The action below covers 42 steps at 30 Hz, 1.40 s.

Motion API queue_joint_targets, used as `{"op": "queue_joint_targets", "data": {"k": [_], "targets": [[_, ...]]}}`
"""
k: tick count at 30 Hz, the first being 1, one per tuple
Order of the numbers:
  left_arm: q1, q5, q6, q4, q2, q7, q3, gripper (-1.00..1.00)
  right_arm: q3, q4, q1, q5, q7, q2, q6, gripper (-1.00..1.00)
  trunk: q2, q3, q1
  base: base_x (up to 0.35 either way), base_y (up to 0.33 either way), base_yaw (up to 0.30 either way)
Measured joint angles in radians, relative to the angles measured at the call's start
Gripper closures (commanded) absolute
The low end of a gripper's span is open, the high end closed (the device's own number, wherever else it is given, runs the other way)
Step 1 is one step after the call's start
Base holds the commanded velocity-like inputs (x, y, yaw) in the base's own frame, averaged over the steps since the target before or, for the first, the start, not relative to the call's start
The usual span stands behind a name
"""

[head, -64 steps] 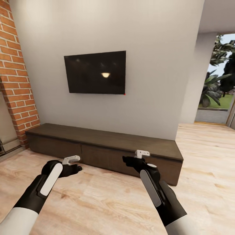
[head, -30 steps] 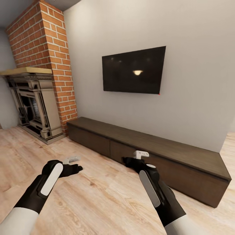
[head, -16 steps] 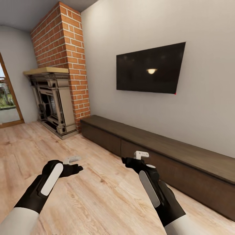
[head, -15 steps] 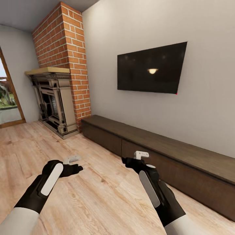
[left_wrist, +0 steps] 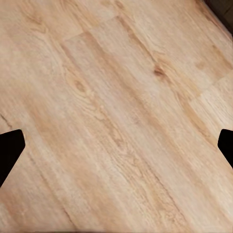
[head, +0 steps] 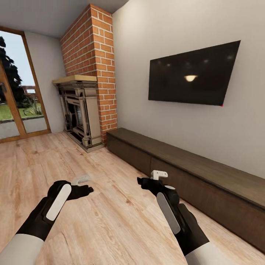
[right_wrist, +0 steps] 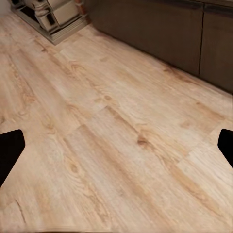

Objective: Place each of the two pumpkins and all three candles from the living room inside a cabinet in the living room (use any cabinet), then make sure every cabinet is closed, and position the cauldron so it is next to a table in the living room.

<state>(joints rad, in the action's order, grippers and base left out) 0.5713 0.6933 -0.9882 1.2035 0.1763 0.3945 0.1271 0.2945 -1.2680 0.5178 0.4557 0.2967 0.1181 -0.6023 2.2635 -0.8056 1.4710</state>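
Head view looks across a living room with pale wooden plank floor (head: 110,221). Both arms reach forward over bare boards. The left end effector (head: 87,185) hangs low over the floor, and the left wrist view shows its two dark fingertips (left_wrist: 9,150) set wide apart at the picture's edges, with nothing but floorboards between them. The right end effector (head: 147,179) is held out toward the low dark-brown cabinet (head: 206,184); in the right wrist view its fingertips (right_wrist: 9,153) likewise stand wide apart, empty, with planks between them.

That cabinet runs along the pale wall at the right side of the head view, from near the brick chimney (head: 94,70) toward the near right edge. Its handle-less fronts sit flush, all closed, and its flat top is bare. The right wrist view shows two of the dark fronts (right_wrist: 160,34) with a thin seam between them, and a corner of the fireplace base (right_wrist: 53,17) on the floor beyond.

A black television (head: 191,75) hangs on the wall above the cabinet. An ornate fireplace (head: 79,110) with a pale mantel stands against the brick chimney, just beside the cabinet's far end. A tall glazed door with wooden frame (head: 18,92) shows greenery outside at far left.
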Motion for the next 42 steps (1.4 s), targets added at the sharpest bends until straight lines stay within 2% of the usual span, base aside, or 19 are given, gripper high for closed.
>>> {"op": "queue_joint_targets", "data": {"k": [42], "targets": [[0.000,0.001,0.000,0.000,-0.004,0.000,0.003,-1.00,0.014,0.001,0.000,0.000,0.000,0.000,0.000,-1.00,0.000,-0.029,0.000,0.000,0.000,0.270]]}}
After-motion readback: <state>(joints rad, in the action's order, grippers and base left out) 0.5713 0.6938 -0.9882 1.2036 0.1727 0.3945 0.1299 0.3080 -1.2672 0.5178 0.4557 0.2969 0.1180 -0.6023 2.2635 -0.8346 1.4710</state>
